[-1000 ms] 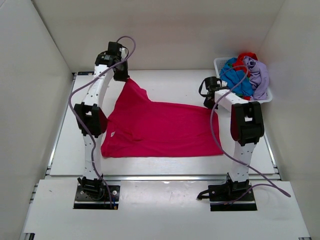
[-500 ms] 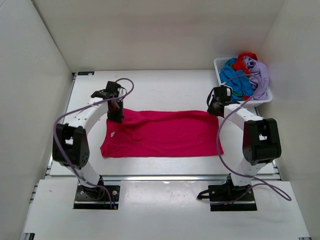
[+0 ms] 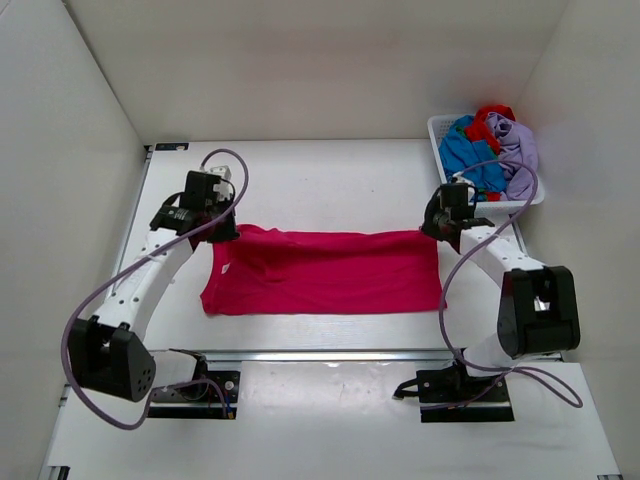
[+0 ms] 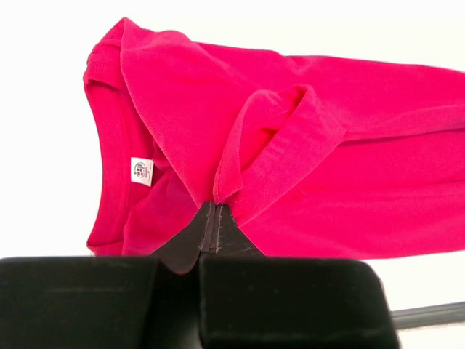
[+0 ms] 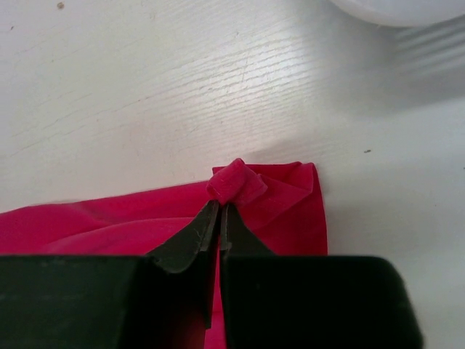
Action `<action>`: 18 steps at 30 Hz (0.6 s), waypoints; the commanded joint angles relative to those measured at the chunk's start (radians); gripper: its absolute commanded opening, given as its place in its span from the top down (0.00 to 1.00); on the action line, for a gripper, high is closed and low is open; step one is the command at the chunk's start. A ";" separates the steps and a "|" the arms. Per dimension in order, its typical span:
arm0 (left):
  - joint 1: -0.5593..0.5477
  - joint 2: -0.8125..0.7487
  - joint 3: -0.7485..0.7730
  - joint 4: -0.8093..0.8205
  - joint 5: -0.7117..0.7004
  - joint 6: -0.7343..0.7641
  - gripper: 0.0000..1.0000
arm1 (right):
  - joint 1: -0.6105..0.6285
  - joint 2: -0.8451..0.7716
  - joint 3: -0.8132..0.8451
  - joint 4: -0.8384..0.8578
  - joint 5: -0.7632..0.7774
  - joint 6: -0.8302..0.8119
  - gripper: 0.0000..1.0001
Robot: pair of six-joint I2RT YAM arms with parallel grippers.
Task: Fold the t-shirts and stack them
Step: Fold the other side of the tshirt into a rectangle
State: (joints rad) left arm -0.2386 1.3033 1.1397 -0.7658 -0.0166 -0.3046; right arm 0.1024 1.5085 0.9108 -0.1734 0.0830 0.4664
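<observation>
Pinching the far edge of the magenta t-shirt [image 3: 330,272] at both ends, you have both tools clamped on cloth. The left end effector [image 4: 216,211] has its jaws closed on a bunched fold of sleeve and shoulder. The right end effector [image 5: 220,207] has its jaws closed on a small rolled nub at the hem corner. The shirt hangs from both tools onto the surface [image 3: 320,180] as a long band, apparently doubled over. It stretches between the two end effectors and spreads back toward the arm bases. Its white label [image 4: 142,171] sits nearer the arm bases than the left fingertips.

Watch the right grip first. It holds very little fabric, so any sideways pull away from the left end effector could strip the nub out and drop that corner crooked.

The left grip looks likely to have caught more than one layer. If you let go there without laying the cloth flat, the sleeve will probably stay humped and spoil the fold line.

Releasing one side before the other would skew the edge.

The basket [image 3: 436,130], holding the blue shirt [image 3: 470,150], red shirt [image 3: 492,115] and lavender shirt [image 3: 517,150], stands just beyond and to the right of the right end effector. A careless lift there could clip its rim.
</observation>
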 commanded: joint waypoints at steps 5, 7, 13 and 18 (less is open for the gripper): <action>0.001 -0.149 -0.049 -0.069 0.013 -0.004 1.00 | 0.002 -0.099 -0.055 0.034 -0.025 -0.009 1.00; -0.001 -0.185 -0.080 -0.070 0.010 -0.013 1.00 | -0.003 -0.123 -0.065 0.034 -0.034 -0.020 1.00; -0.016 -0.255 -0.176 -0.066 0.038 -0.033 1.00 | -0.018 -0.162 -0.124 0.049 -0.068 -0.011 1.00; -0.030 -0.294 -0.250 -0.044 0.030 -0.053 1.00 | -0.015 -0.180 -0.168 0.064 -0.066 0.003 1.00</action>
State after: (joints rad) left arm -0.2615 1.0489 0.9058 -0.8314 -0.0002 -0.3412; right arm 0.0902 1.3655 0.7639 -0.1570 0.0216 0.4644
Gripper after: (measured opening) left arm 0.015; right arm 0.008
